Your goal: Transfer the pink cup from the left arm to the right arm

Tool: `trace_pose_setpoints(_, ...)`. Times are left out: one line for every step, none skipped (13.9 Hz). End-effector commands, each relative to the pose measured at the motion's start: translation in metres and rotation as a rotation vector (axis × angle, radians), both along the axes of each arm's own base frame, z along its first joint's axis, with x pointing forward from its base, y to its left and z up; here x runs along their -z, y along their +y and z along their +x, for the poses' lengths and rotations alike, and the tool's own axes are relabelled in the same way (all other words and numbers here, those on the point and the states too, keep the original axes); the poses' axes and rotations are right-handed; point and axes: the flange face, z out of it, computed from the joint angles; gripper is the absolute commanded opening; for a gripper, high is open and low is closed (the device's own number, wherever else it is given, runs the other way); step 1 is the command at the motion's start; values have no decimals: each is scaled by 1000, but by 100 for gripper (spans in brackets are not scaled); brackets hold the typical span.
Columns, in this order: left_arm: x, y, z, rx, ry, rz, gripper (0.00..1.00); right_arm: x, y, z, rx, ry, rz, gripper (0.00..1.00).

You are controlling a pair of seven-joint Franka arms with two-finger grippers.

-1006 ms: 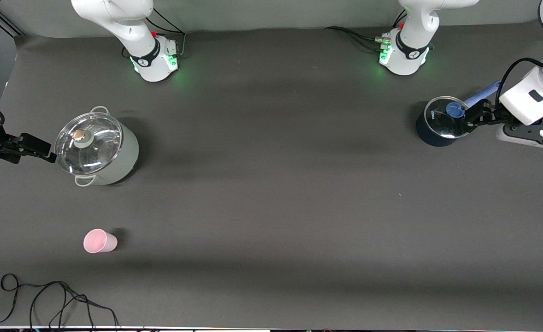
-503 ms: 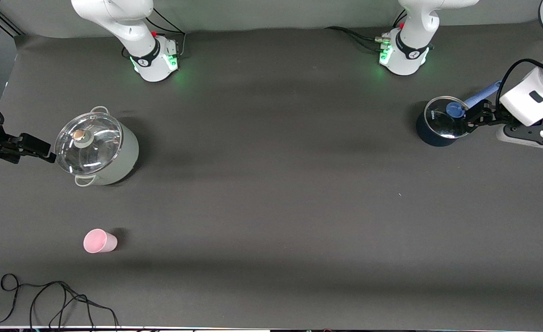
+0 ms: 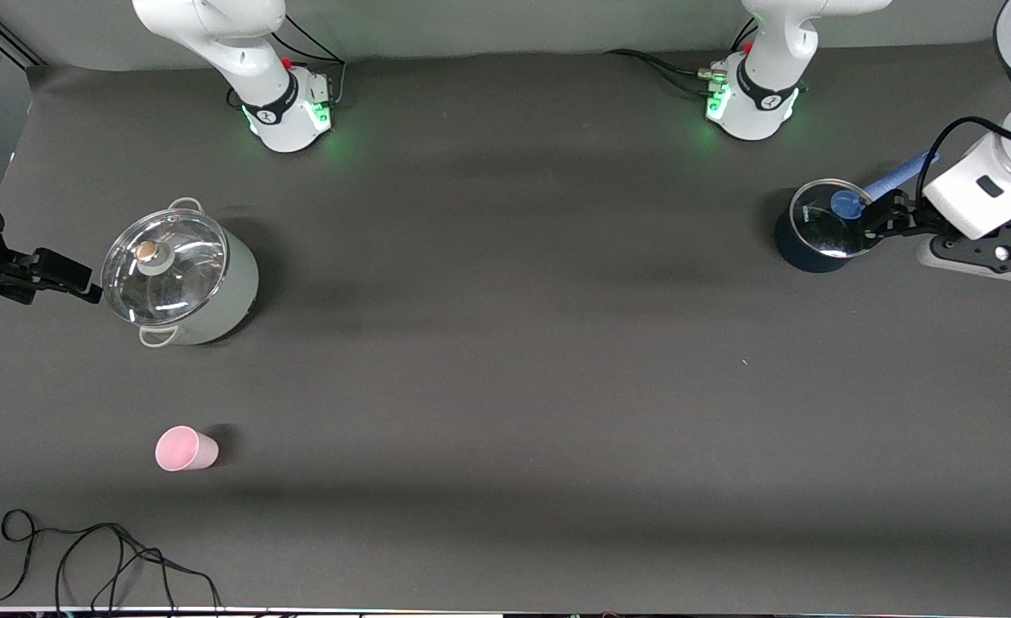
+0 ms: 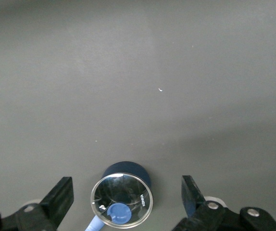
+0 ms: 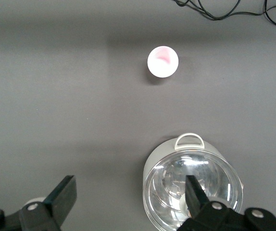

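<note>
Both grippers hang spread and empty, with the pink cup (image 3: 185,450) upright near the front camera's table edge, bare cloth around it; farther back, right gripper (image 3: 66,279) beside the white pot (image 3: 181,283), left gripper (image 3: 879,219) over the dark pot (image 3: 819,227).

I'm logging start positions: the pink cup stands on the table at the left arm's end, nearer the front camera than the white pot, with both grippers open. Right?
Not quite: the pink cup stands at the right arm's end, as the front view shows. It is nearer the front camera than the white pot, and the left gripper and right gripper are both open.
</note>
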Motion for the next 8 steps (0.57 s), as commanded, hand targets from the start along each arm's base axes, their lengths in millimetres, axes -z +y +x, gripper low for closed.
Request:
trace_pose_setpoints(3,4,-24,-22,-12,-19,100,-3,-2,-4,8,2,-9,100)
trace_pose_setpoints(5,5,-28,-25,-7,-24,100,-3,-2,-4,10,2,-9,100)
trace_pose_setpoints(9,5,-31,-27,1,-28,100,-3,-2,-4,8,2,-9,100)
trace_pose_setpoints(8,7,-33,-29,-1,-29,100,-4,-2,-4,10,0,-9,100)
trace_pose_setpoints(8,10,-33,-37,-1,-31,100,-3,-2,-4,11,2,-9,100)
trace_pose_setpoints(8,12,-33,-44,0,-45,100,-4,-2,-4,11,0,-9,100)
trace_pose_setpoints(8,19,-33,-66,1,-74,100,-3,-2,-4,11,2,-9,100)
trace_pose_setpoints(8,23,-33,-75,1,-79,100,-4,-1,-4,11,0,-9,100)
